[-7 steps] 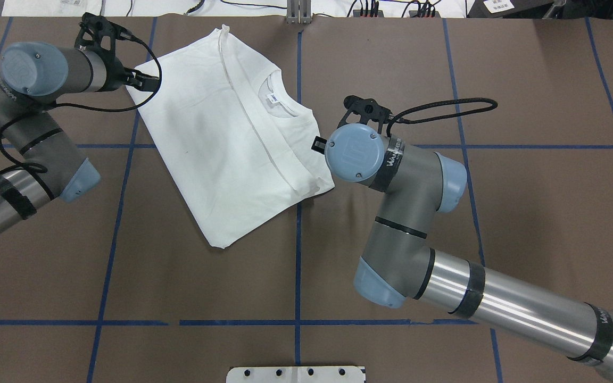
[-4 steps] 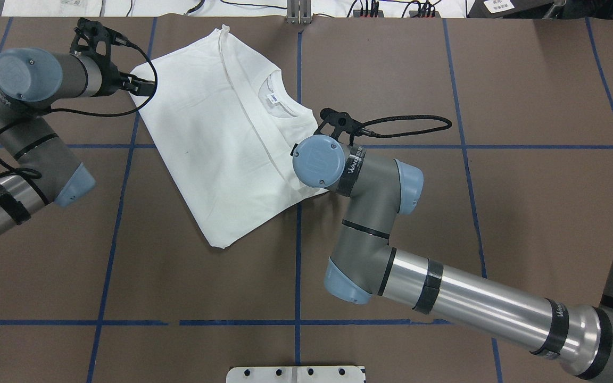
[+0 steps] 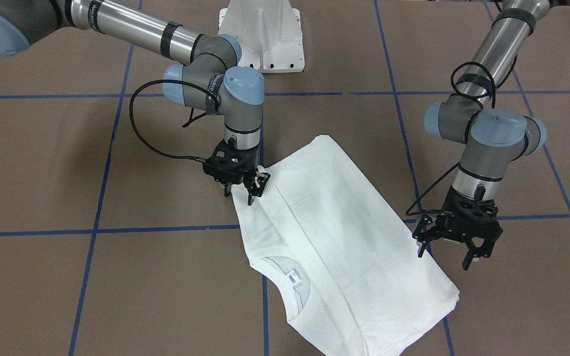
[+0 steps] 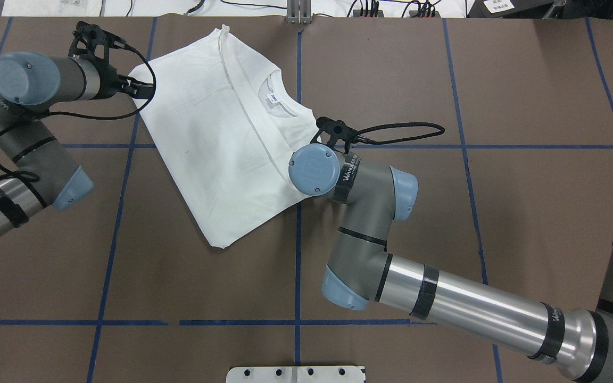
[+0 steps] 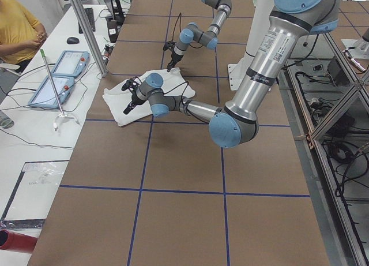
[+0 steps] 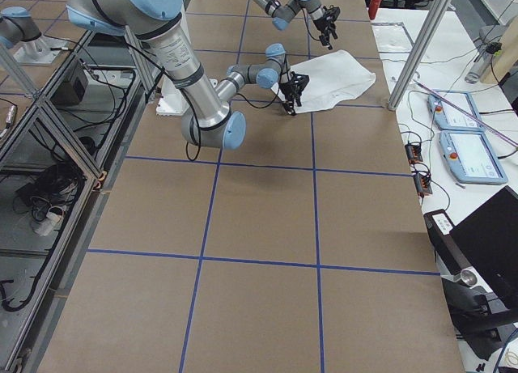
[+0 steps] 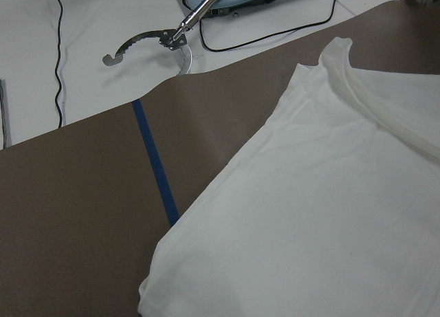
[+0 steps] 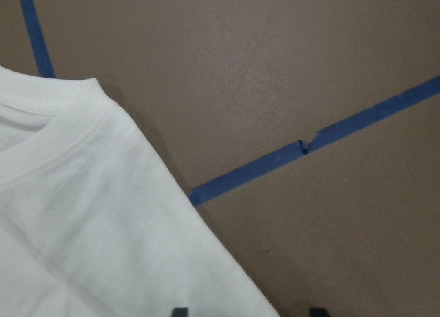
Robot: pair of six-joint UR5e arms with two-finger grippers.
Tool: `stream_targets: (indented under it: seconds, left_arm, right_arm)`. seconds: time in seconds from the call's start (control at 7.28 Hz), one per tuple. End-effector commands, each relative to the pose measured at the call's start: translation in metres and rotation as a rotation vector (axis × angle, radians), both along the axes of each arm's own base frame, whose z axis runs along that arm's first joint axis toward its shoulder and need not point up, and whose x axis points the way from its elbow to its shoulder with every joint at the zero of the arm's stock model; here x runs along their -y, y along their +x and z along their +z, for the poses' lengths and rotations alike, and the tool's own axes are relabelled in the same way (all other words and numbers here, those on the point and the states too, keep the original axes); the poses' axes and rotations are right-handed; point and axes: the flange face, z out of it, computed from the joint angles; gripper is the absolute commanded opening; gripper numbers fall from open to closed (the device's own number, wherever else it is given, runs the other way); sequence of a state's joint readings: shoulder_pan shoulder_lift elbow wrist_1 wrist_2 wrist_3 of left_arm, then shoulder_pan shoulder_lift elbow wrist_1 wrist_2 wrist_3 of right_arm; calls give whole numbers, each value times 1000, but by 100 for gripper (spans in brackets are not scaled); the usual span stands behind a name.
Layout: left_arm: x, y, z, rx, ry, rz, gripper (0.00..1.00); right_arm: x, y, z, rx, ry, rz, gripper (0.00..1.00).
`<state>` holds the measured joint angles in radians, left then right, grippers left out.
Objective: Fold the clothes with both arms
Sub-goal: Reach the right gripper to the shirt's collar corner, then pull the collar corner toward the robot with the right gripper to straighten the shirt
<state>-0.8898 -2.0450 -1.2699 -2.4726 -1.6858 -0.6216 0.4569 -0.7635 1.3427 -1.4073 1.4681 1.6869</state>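
While the folded shirt (image 4: 216, 149) lies with its long axis diagonal, collar facing far-right, the right gripper (image 3: 239, 196) has advanced, open, astride its corner; the left gripper (image 3: 442, 258) hovers open, empty.

The shirt (image 4: 221, 143) lay folded on the desk (image 4: 445, 239), toward the far edge and mostly on the robot's left half, one corner reaching just past the centre line. Its collar (image 4: 296, 109) faced the robot's right, with the neck label (image 4: 273, 98) inside it. The left gripper (image 3: 443, 259) hung over the shirt's leftmost corner. The right gripper (image 3: 241, 197) stood at the rightmost corner, its fingers (image 3: 257, 188) on either side of the shirt's edge. The pedestal base (image 3: 260, 37) sat at the desk's near edge, and the control pendants (image 5: 69, 64) lay beyond the far edge.
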Motion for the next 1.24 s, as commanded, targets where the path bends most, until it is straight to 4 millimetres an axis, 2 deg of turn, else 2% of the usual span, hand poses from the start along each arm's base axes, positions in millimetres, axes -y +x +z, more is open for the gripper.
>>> stream_targets:
  seconds: [0.0,0.41,0.55,0.69,0.96,1.1]
  left_arm:
    - [-1,1,1,1,-1,2,100]
    - [-1,0,3,3,-4,0,100]
    - [-2,0,3,2,-3,0,100]
    - [-2,0,5,5,-6,0,100]
    - [-2,0,4,4,-3,0,100]
    - [-2,0,4,3,-3,2,100]
  right_arm:
    - [-1,0,-2,-8,13,-20,0]
    - [-1,4,-8,3,19,-17,0]
    - [-5,13,-15,2,18,-21,0]
    - [-14,40,-20,-16,47,-58,0]
    - [-51,121,16,-19,94,-101,0]
    - [-65,149,31,-25,109,-112,0]
